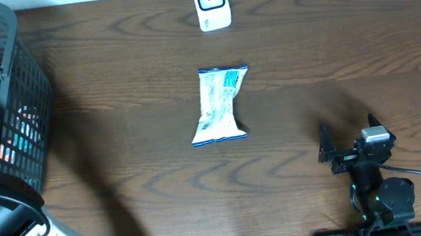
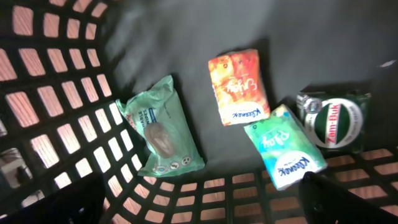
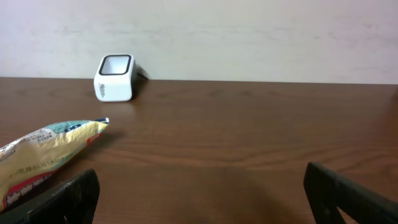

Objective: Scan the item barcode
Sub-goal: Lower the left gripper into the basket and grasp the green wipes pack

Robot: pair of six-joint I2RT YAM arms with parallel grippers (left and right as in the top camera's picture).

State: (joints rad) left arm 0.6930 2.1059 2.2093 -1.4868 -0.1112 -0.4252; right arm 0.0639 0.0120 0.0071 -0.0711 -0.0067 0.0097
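A dark, wood-grained tabletop (image 1: 379,39) ran back to a plain pale wall (image 3: 261,37). The snack packet (image 1: 219,104), white with blue ends, lay flat near the middle, well apart from the white scanner (image 1: 211,2) standing at the far edge. A black mesh basket (image 1: 23,85) sat at the left end. The left jaws hung apart over a green wipes pack (image 2: 161,127), an orange tissue pack (image 2: 238,87), a green tissue pack (image 2: 283,146) and a Zam-Buk pack (image 2: 336,118). The right jaws, spread wide and empty, were held well above the table near the front edge, right of the packet.
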